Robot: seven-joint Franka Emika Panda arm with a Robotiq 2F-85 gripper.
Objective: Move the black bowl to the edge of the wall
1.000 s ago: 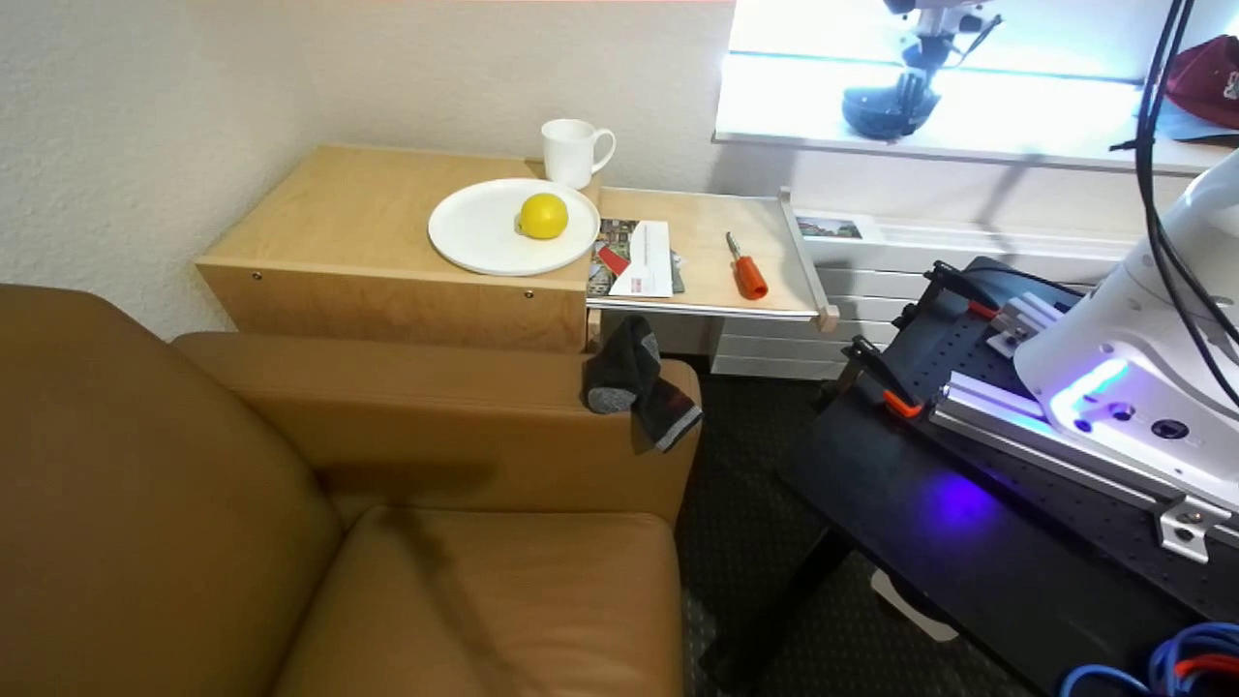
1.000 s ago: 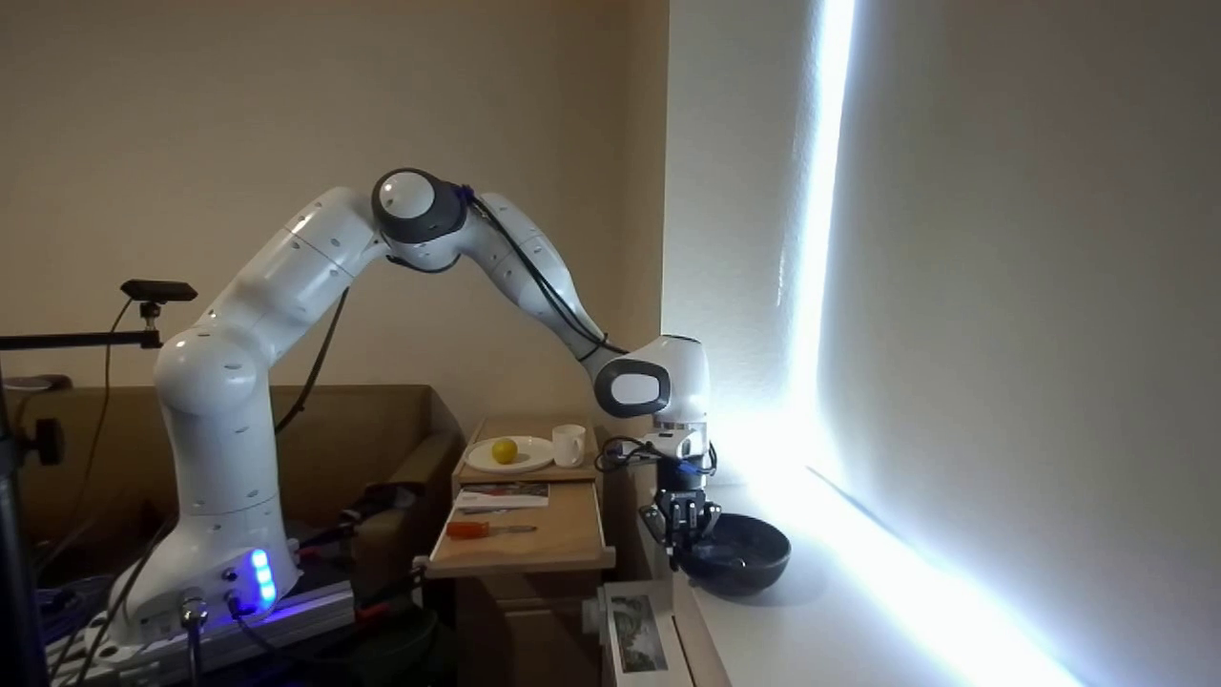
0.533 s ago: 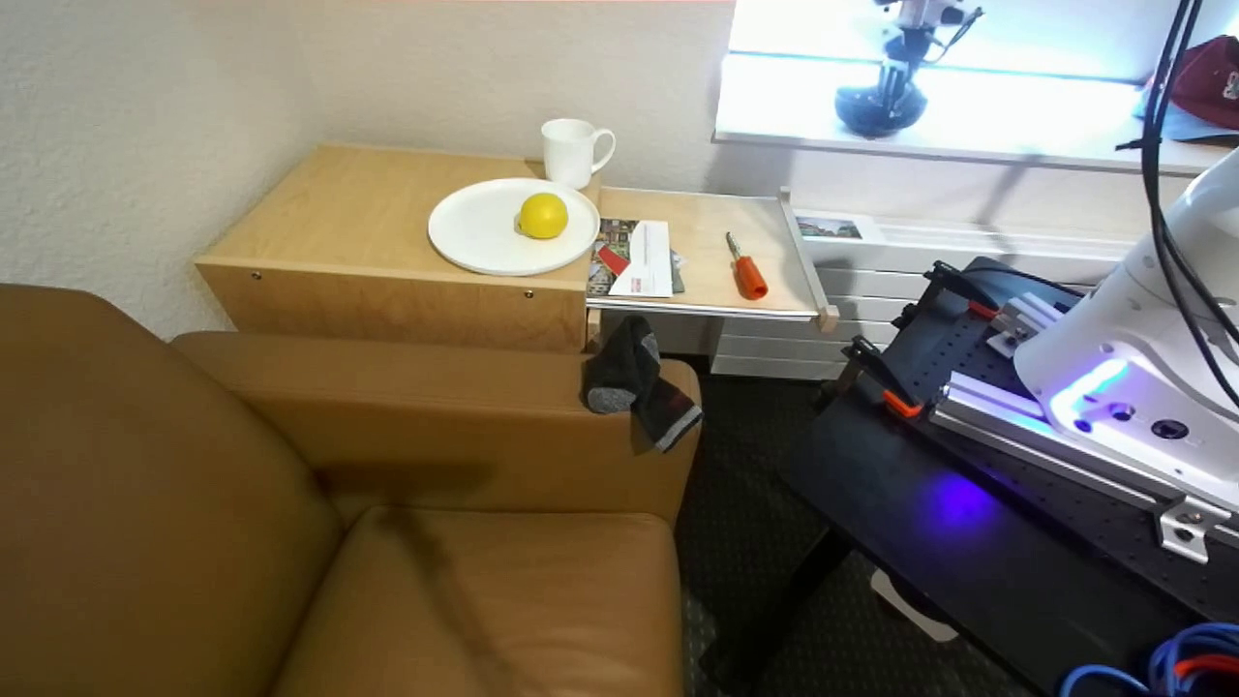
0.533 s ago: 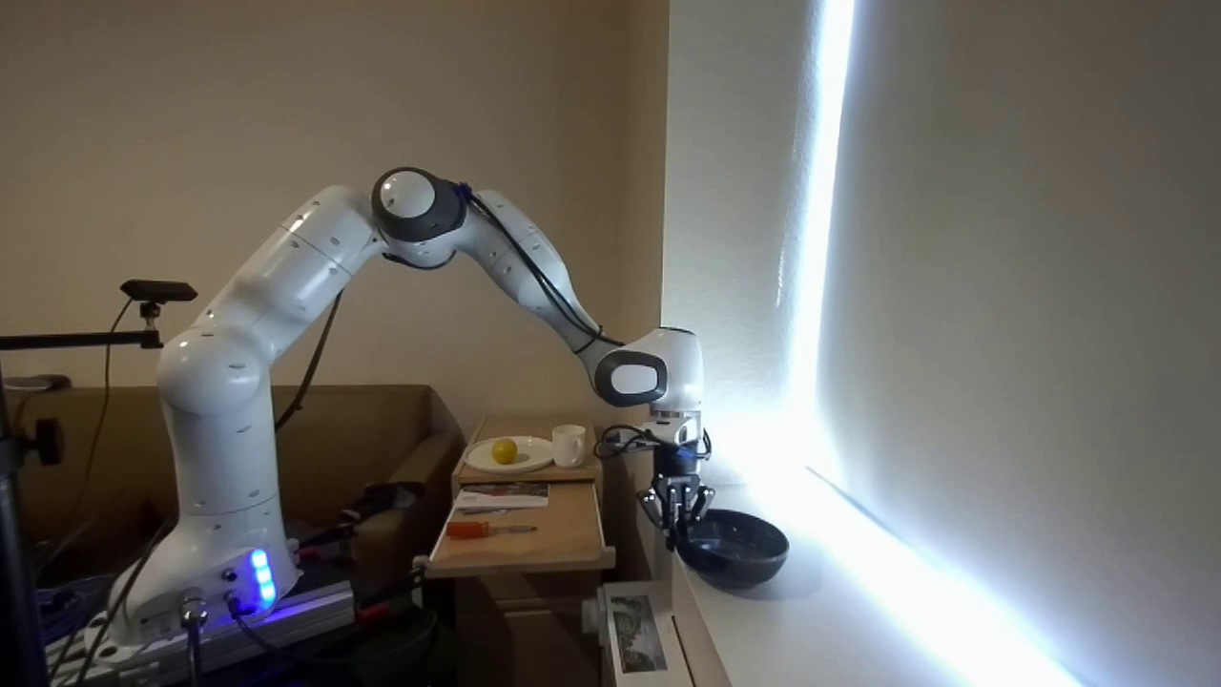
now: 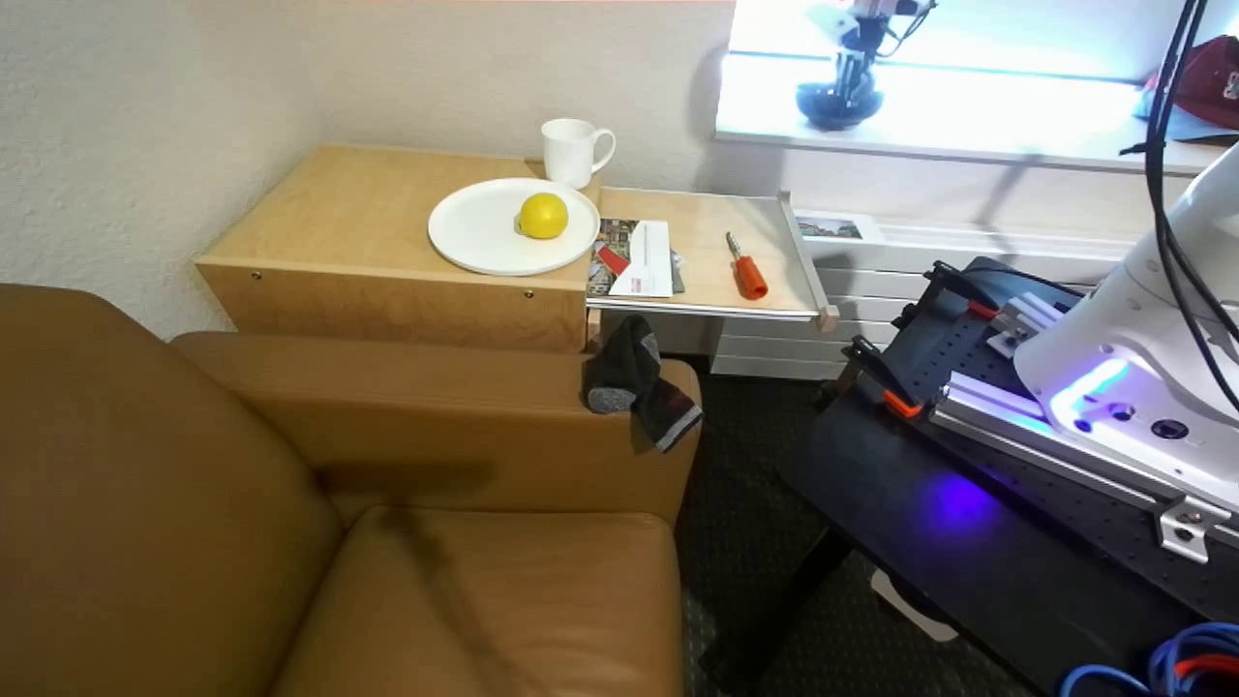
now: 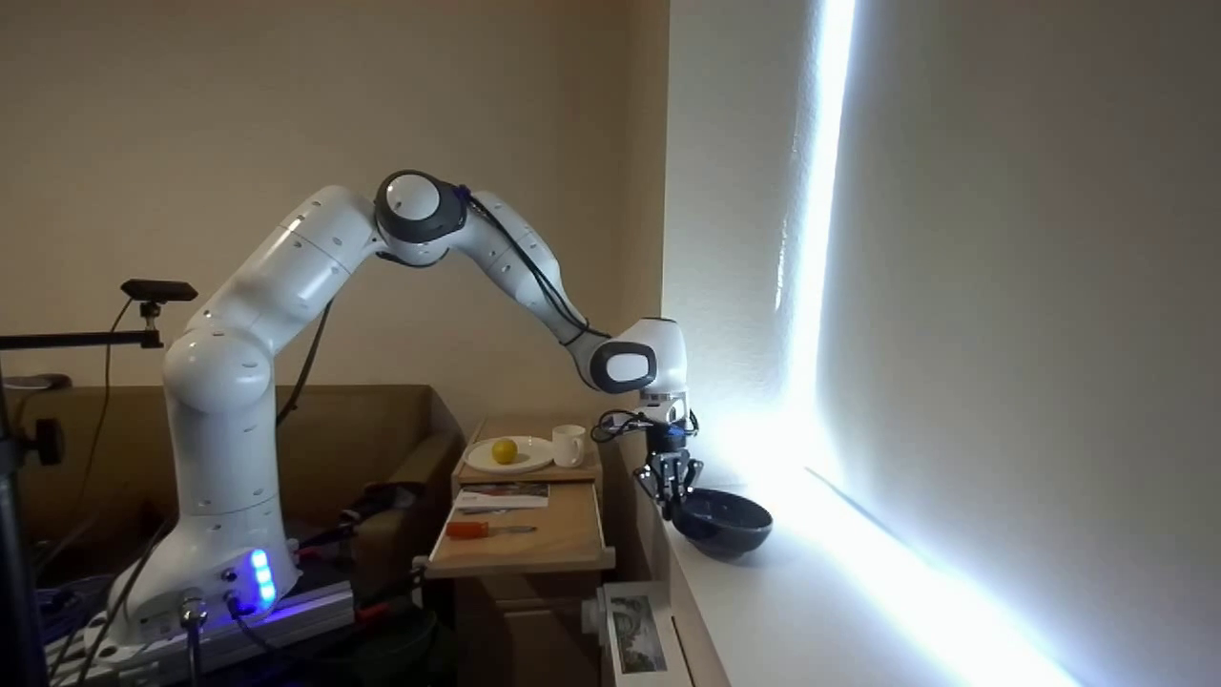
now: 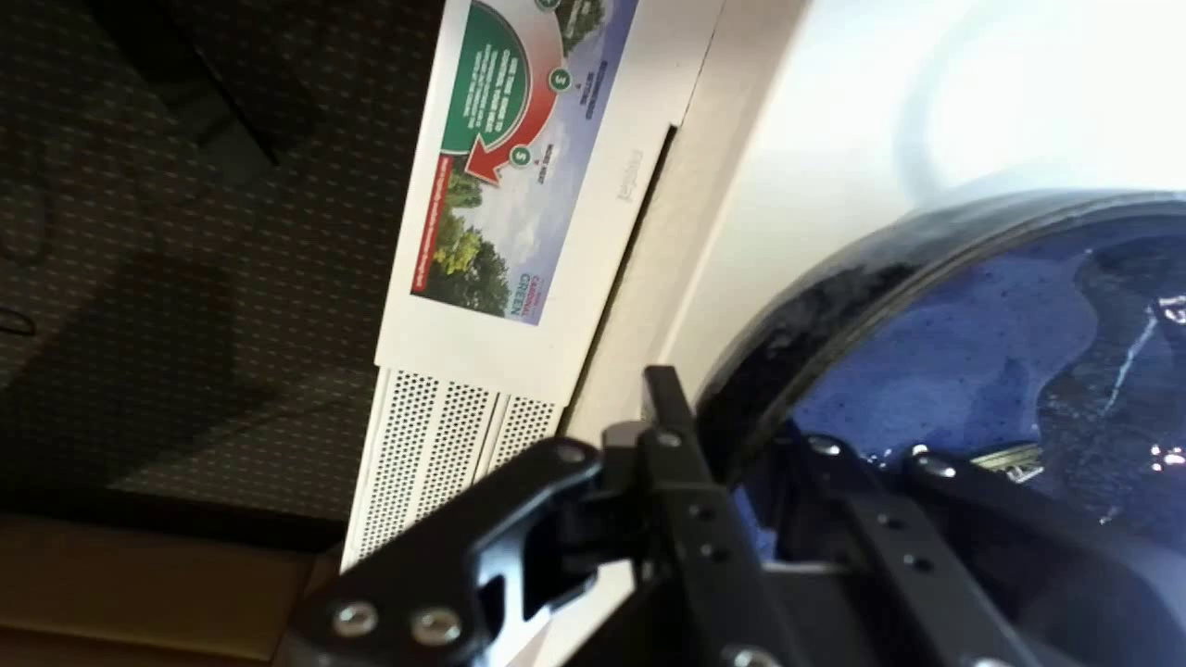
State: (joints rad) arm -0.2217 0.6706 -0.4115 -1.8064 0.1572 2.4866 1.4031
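Note:
The black bowl (image 6: pixel 725 525), glossy dark with a blue inside, is at the white window sill (image 6: pixel 763 620) in an exterior view; it also shows in an exterior view (image 5: pixel 816 106) and in the wrist view (image 7: pixel 945 343). My gripper (image 6: pixel 672 510) points down at the bowl's near rim. In the wrist view the gripper (image 7: pixel 727 417) has one finger outside the rim and one inside, shut on it. The inner fingertip is partly hidden by the rim. I cannot tell whether the bowl touches the sill. The off-white wall (image 5: pixel 436 68) stands beside the window recess and meets the sill's end (image 6: pixel 720 286).
A wooden cabinet (image 5: pixel 368 194) with a white mug (image 5: pixel 569 155) and a white plate (image 5: pixel 474 232) bearing a yellow fruit (image 5: pixel 543 216) stands below the wall. Its open drawer holds an orange screwdriver (image 5: pixel 749 276). A dark red cap (image 5: pixel 1205 82) lies on the sill. A radiator (image 6: pixel 639 634) is below.
My gripper and the bowl have moved together along the sill toward the wall at its end. In the exterior views the bowl has shifted left. The other objects have not moved.

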